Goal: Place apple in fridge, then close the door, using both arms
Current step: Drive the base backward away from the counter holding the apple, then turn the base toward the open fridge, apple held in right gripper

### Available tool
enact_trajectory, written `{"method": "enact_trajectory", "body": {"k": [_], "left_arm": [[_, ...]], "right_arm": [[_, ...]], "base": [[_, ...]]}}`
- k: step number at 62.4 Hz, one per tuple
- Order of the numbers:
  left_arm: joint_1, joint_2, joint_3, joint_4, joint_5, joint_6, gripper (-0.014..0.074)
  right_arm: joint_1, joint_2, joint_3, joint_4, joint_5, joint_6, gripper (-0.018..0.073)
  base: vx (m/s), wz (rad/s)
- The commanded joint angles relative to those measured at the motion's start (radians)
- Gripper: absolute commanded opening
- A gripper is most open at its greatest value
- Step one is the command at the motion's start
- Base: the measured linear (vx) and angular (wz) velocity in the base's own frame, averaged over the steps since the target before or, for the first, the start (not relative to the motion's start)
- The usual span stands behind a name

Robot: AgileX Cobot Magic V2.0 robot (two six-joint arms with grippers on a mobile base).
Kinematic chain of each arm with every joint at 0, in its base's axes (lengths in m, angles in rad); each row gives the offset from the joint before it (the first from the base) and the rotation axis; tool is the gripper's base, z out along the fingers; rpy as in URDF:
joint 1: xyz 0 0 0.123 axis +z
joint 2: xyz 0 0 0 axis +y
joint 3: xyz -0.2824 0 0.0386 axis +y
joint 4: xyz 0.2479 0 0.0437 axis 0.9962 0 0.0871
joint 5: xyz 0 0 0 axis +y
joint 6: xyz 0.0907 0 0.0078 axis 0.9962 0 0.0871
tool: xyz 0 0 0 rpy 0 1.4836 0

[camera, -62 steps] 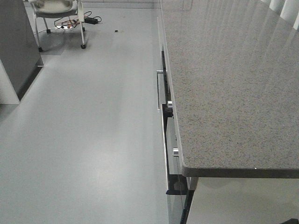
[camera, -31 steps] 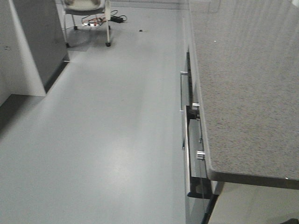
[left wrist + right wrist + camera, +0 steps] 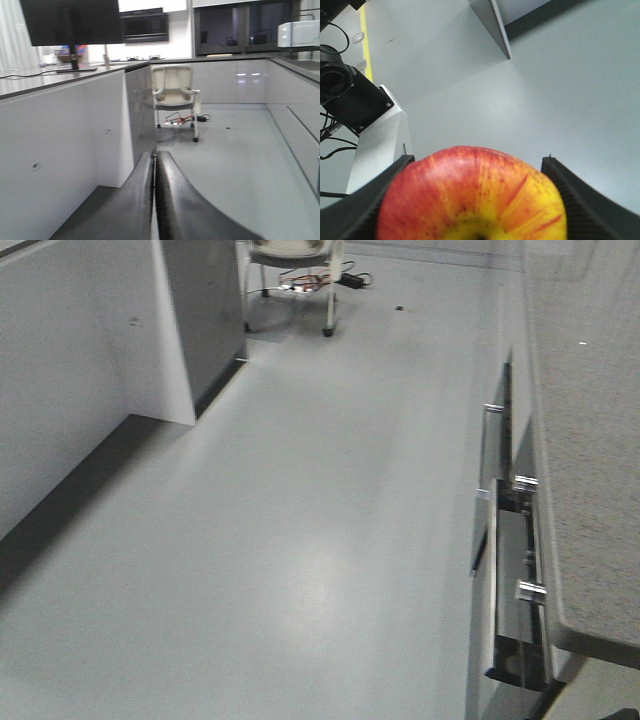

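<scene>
Cabinet (image 3: 75, 135): white, left of the chair (image 3: 172, 92). My left gripper (image 3: 154, 165): in front of the chair, fingers pressed together, nothing between them. Counter (image 3: 590, 460): speckled, right of the chair. My right gripper (image 3: 477, 160): clamped around the apple (image 3: 472, 200), above grey floor (image 3: 545, 75).

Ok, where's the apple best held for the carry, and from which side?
Across its widest part, one finger on each flank, approaching from the stem end. The right gripper holds the apple that way now: fingers flank the round sides, yellow stem patch facing the wrist camera. Off-centre, the curve would likely slip out.
</scene>
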Motion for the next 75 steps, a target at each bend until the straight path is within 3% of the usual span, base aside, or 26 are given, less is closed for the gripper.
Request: {"method": "enact_trajectory", "body": {"k": [1, 75], "left_arm": [[0.0, -0.015, 0.021, -0.011, -0.077, -0.002, -0.0006], [0.0, -0.015, 0.021, -0.011, -0.077, -0.002, -0.0006]], "right_arm": [[-0.002, 0.004, -0.025, 0.035, -0.05, -0.005, 0.0361], [-0.002, 0.004, -0.025, 0.035, -0.05, -0.006, 0.0361]], "base": [[-0.04, 0.39], [-0.05, 0.38]]}}
